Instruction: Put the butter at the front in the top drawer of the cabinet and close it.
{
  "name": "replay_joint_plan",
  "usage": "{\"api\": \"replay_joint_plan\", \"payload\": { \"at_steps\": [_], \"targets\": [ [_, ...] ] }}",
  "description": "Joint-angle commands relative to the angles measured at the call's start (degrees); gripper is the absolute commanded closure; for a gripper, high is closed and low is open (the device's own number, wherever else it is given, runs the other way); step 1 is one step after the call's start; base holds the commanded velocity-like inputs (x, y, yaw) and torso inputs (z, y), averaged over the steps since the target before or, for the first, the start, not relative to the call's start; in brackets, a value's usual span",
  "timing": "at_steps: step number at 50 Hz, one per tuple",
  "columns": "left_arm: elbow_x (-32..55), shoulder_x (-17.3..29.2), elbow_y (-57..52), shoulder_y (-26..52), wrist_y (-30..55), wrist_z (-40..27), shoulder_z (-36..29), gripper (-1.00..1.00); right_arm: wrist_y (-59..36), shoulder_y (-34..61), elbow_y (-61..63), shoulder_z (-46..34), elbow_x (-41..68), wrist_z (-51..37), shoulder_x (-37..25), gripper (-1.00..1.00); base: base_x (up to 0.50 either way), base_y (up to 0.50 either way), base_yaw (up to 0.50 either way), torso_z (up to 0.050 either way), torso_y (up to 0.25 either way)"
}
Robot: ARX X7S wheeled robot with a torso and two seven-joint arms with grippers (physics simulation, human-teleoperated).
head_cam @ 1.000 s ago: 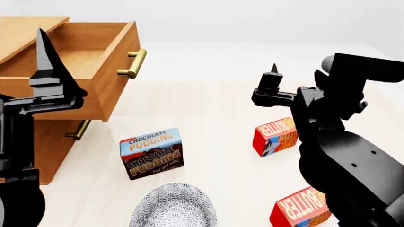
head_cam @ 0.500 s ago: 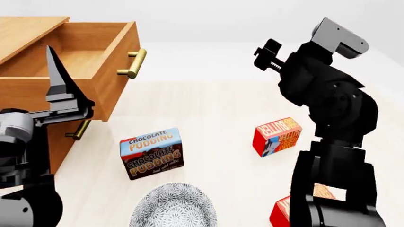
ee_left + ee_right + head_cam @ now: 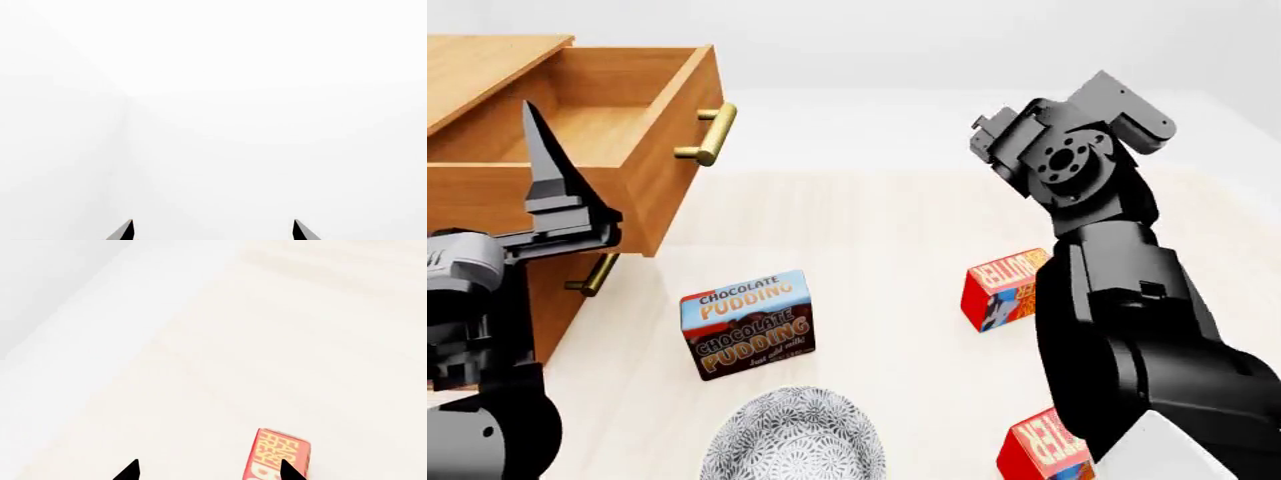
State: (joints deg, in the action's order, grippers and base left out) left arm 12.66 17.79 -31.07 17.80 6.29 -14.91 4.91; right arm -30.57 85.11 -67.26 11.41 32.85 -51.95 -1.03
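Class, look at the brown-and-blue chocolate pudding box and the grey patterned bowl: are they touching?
Apart. The head view shows a strip of bare table between the chocolate pudding box and the grey patterned bowl.

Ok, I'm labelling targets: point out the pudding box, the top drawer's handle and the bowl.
pudding box (image 3: 749, 323), head view, middle of its lettered face.
top drawer handle (image 3: 713, 134), head view, middle of the brass bar.
bowl (image 3: 793, 437), head view, patterned inside.

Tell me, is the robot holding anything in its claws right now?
No. The left claw and right claw are both open with nothing between their tips. Both butter cartons lie on the table.
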Motion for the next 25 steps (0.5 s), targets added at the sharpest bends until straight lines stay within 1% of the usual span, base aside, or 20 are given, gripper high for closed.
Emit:
{"api": "replay_joint_plan", "payload": {
  "at_steps": [1, 4, 10, 12, 16, 22, 25],
  "targets": [
    [0.06, 0.01, 1.50, 0.07, -1.15, -0.32, 0.40, -1.00, 4.53, 1.84, -7.69, 4.22, -5.64, -3.57, 0.65, -1.00, 0.00, 0.00, 0.00, 0.000, 0.000],
    [0.10, 0.05, 2.18, 0.02, -1.59, -0.27, 0.49, -1.00, 4.34, 1.80, -7.70, 5.77, -8.13, -4.56, 0.89, -1.00, 0.00, 0.00, 0.00, 0.000, 0.000],
    [0.60, 0.32, 2.52, 0.16, -1.46, -0.30, 0.80, -1.00, 4.17, 0.64, -7.71, 7.63, -9.81, -5.08, 0.95, -1.00, 0.00, 0.00, 0.00, 0.000, 0.000],
    [1.49, 0.58, 2.79, -0.20, -2.61, 0.74, 0.87, -1.00, 4.23, 0.40, -7.71, 8.70, -11.01, -5.09, 0.94, -1.00, 0.00, 0.00, 0.00, 0.000, 0.000],
    [2.85, 0.93, 2.74, -0.15, -2.14, 0.84, 1.69, -1.00, 4.27, 0.44, -7.71, 9.88, -12.17, -5.28, 0.98, -1.00, 0.00, 0.00, 0.00, 0.000, 0.000],
    [3.19, 1.01, 2.86, -0.29, -3.47, 0.91, 2.35, -1.00, 4.34, 0.78, -7.71, 4.85, -7.39, -5.65, 1.00, -1.00, 0.00, 0.00, 0.00, 0.000, 0.000],
    [2.33, 1.13, 2.70, -0.52, -4.06, 0.82, 2.14, -1.00, 4.21, 0.82, -7.71, 3.84, -6.20, -5.64, 0.99, -1.00, 0.00, 0.00, 0.00, 0.000, 0.000]
  ]
}}
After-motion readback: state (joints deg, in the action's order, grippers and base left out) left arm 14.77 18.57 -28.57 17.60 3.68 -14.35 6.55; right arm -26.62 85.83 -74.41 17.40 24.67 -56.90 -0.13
